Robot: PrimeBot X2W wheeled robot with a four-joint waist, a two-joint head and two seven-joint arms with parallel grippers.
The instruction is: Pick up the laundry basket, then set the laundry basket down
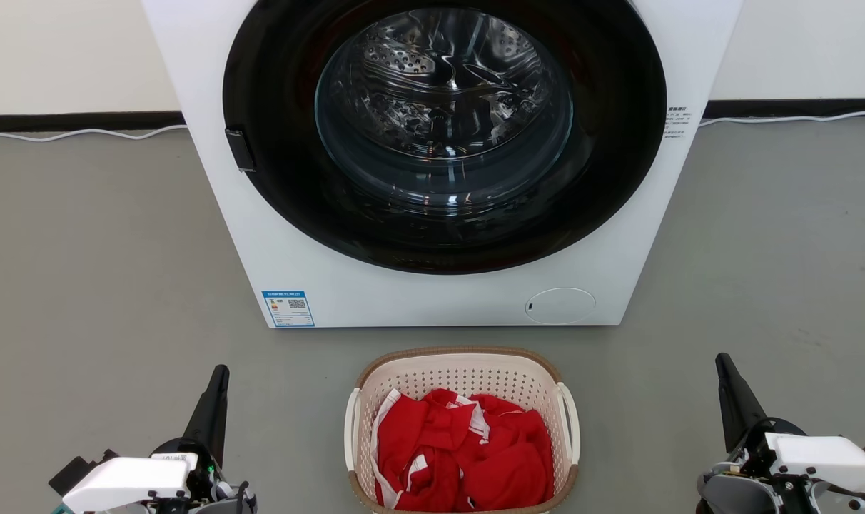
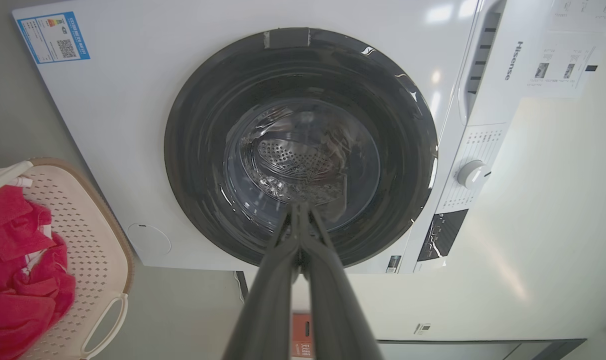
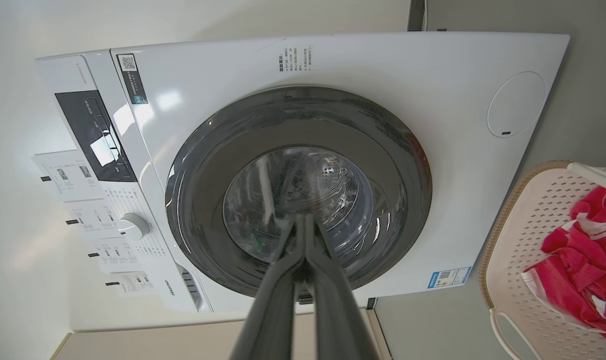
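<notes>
Squarely before the white front-loading washing machine (image 1: 275,235), on grey floor (image 1: 83,285): cream perforated plastic laundry basket (image 1: 468,355) with brown woven-look rim and white loop handles (image 1: 352,428), probably parked there for easy loading. Inside, heaped red-and-white garments (image 1: 461,450), mostly in the half farther from the machine; steel drum (image 1: 443,93) apparently empty. Flanking the basket, well apart from it: left gripper (image 1: 220,371) and right gripper (image 1: 723,359), dark fingers pressed together, holding nothing, pointed toward the machine. Likely poised ahead of reaching in.

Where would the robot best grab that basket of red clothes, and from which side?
Take the laundry basket by its white loop handles, one per side: left gripper from the left, right gripper from the right. They stick out from the walls, and it sits between both grippers.
</notes>
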